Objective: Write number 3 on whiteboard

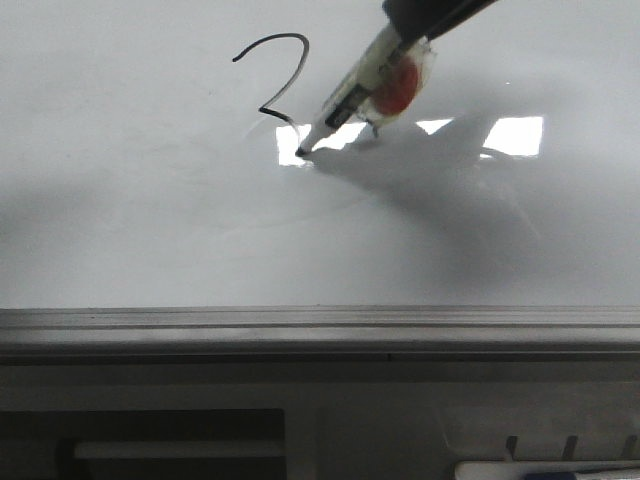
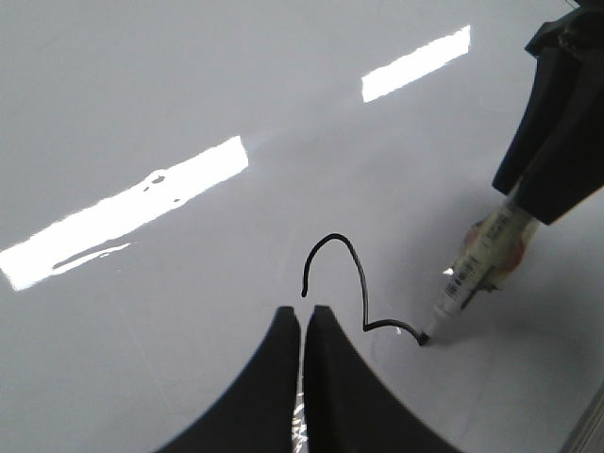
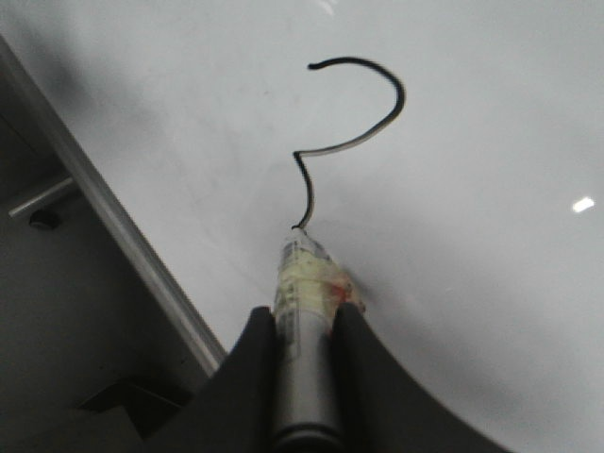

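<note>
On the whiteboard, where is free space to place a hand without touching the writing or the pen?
The whiteboard is bare left of the number 3, and along the strip between the marker tip and the bottom rail. It is crowded at the upper right, where the right gripper holds the marker on the stroke's end.

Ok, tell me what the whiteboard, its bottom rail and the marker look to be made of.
Whiteboard: a smooth, glossy white-grey surface, probably coated or laminated, since it mirrors bright light patches and the pen's shadow.
Bottom rail: looks like brushed grey metal, with long straight ridges.
Marker: apparently a plastic barrel with a printed label; yellowish tape seems wrapped around it.
</note>
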Robot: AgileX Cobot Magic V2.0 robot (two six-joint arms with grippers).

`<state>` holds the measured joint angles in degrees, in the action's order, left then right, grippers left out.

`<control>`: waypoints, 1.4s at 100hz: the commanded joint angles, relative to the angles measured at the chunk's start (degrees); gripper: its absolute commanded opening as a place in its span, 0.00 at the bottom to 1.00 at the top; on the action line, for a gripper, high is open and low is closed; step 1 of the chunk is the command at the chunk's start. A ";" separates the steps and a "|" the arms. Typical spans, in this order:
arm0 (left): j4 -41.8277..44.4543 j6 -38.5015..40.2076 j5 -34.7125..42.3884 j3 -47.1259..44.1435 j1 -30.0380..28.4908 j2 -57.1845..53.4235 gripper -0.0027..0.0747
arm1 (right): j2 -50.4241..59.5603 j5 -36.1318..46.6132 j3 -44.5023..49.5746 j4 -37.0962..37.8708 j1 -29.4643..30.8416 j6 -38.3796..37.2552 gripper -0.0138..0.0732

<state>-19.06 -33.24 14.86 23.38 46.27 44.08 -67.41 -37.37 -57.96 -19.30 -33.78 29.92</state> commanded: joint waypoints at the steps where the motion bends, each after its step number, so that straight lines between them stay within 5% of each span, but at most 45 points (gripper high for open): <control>1: -0.14 0.38 4.33 1.48 -0.16 -0.50 0.01 | -0.98 3.32 -0.42 2.03 -1.47 -0.65 0.09; 30: 0.06 0.38 3.79 1.48 -0.16 -0.50 0.01 | -4.52 5.83 -2.46 2.03 -5.97 -0.65 0.09; 56: 6.36 0.38 -3.09 1.48 0.49 -0.23 0.02 | 2.48 -1.69 -2.46 2.03 -8.66 -0.65 0.09; 87: 10.08 0.38 -0.02 1.48 10.74 3.94 0.52 | 2.71 -0.10 -2.46 2.95 -10.97 0.32 0.09; 140: 10.07 0.38 2.77 1.48 11.29 11.79 0.52 | 2.71 4.42 -2.46 4.82 -19.18 0.32 0.09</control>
<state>-8.52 -33.24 13.07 23.31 57.18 55.81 -66.03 -36.93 -58.85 -14.47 -52.09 29.52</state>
